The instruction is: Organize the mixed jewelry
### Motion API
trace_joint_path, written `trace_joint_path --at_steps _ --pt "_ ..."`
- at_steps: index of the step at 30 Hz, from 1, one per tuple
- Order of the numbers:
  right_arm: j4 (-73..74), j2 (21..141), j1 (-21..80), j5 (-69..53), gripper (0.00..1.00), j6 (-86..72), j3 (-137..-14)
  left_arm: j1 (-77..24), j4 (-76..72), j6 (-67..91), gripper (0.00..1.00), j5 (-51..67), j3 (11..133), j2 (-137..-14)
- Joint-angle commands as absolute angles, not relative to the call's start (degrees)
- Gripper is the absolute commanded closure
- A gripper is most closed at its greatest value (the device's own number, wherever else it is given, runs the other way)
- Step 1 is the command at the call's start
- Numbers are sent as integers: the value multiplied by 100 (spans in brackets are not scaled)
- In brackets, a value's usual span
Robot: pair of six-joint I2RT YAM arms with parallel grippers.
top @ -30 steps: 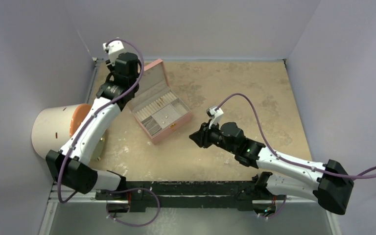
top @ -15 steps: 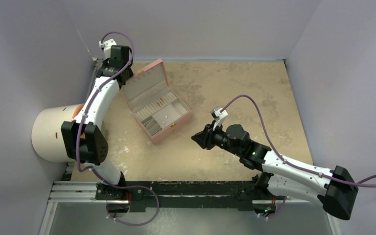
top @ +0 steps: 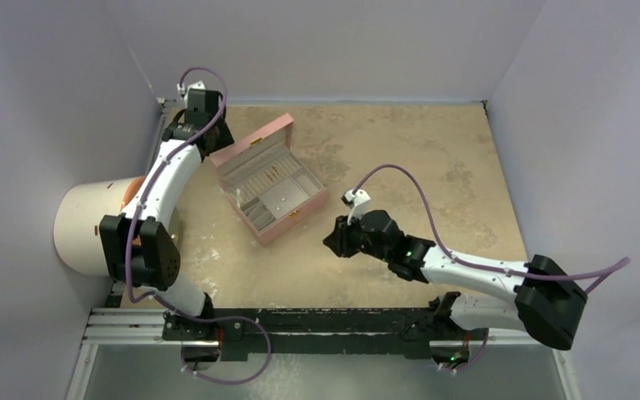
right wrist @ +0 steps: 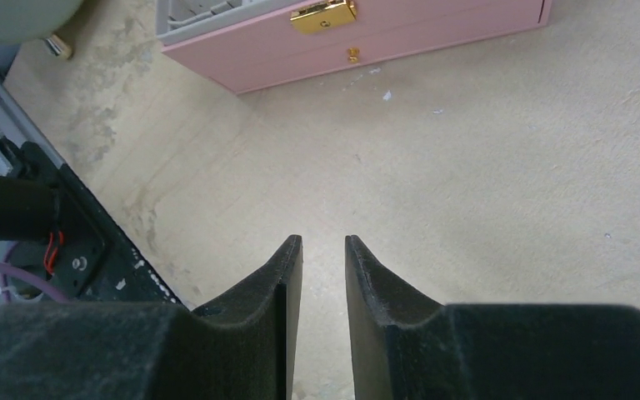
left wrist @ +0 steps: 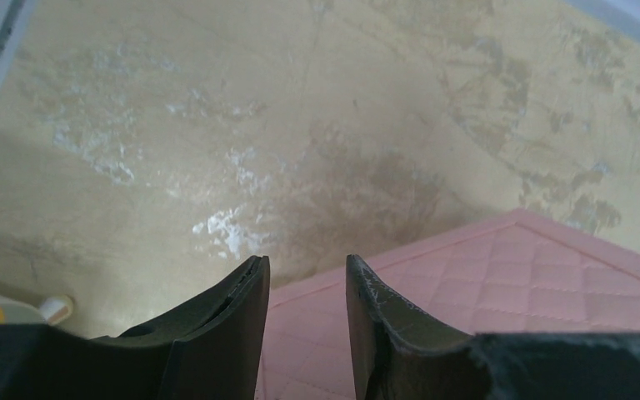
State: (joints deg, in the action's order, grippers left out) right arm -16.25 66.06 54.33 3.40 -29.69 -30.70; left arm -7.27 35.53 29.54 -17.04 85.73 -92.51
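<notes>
Lid (top: 252, 143): tipped further forward over the box (top: 298, 210), with the left claw (left wrist: 307, 275) behind it.
Claws: left and right claw (right wrist: 323, 250) slightly spread, nothing pinched.
Jewelry (top: 277, 197): faint specks in the tray; sorting judged nearly finished.

Compartmented box (top: 277, 193) on counter (top: 417, 150), left of centre; lid (top: 254, 143) raised along far-left side. Left tool (left wrist: 307, 271) behind lid, over its outer face, near far-left corner. Right tool (right wrist: 323, 242) right of box, nearer front edge, apart from it. Round container (top: 83, 227) at left counter edge. Rail (top: 325, 321) along near edge.
</notes>
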Motion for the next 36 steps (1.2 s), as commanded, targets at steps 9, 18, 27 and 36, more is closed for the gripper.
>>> trace_joint_path --at_steps 9,18,27,36 --pt "-2008 6918 5423 305 73 -3011 -3476 -760 3151 3011 62 -191 7026 -7976" --pt "-1554 6691 5384 823 69 -2749 -3616 -812 3126 3145 62 -26 6180 -7156" --pt "-1169 7099 5058 616 63 -2198 -4554 -923 3268 3554 55 -381 5574 -6282" --pt "-618 8547 5038 249 64 -1855 -6247 -932 2985 3510 54 161 5112 -6016"
